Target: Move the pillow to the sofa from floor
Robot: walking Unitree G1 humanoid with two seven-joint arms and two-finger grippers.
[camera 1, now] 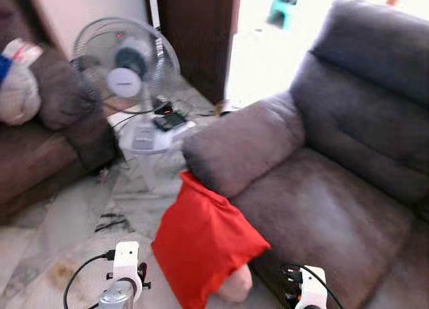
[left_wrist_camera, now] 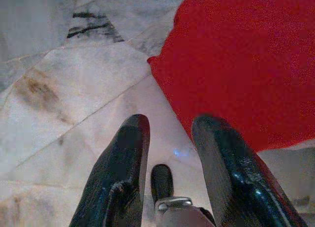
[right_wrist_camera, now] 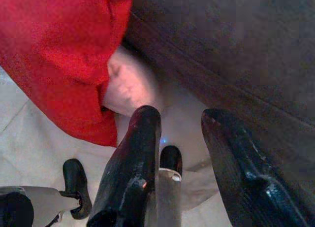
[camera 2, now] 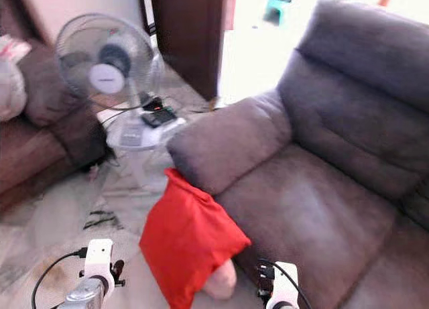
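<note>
Down on the marble floor (left_wrist_camera: 74,104), the red pillow (camera 1: 204,245) leans against the front of the grey sofa (camera 1: 322,208), just under its armrest, with a pale inner part poking out of the open cover at the bottom. Both arms hang low before it. The left gripper (left_wrist_camera: 170,131) has its fingers spread just beside the pillow's corner; the right gripper (right_wrist_camera: 182,121) is spread too, near the pale end. Behind, somewhat blurred, stands what looks like a fan (camera 1: 124,57).
</note>
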